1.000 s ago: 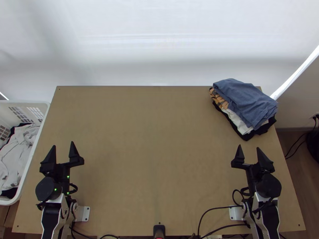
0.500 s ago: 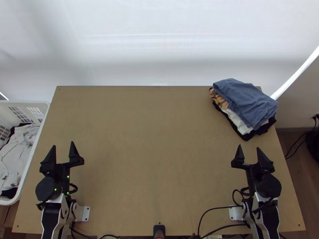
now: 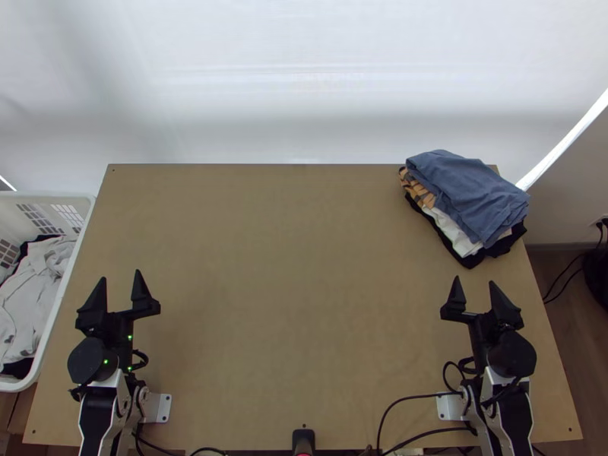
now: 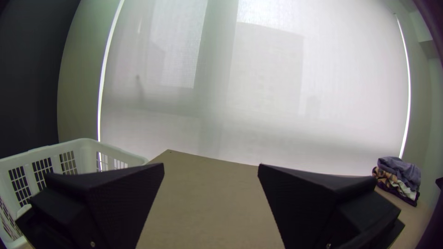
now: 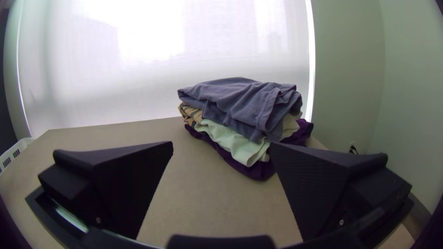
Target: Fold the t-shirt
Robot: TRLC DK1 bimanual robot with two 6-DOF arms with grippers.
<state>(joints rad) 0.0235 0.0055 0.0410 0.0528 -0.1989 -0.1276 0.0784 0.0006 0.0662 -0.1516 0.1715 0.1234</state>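
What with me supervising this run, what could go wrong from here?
The clothes in the basket lie bunched together, so the left gripper might pull out more than one. The uneven stack sits at the table's far right corner; another garment on top might topple it.

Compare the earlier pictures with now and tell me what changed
Nothing has visibly changed. Both the left gripper and the right gripper stay in the same places, open and holding nothing. The stacked clothes and the white laundry basket are also as they were.
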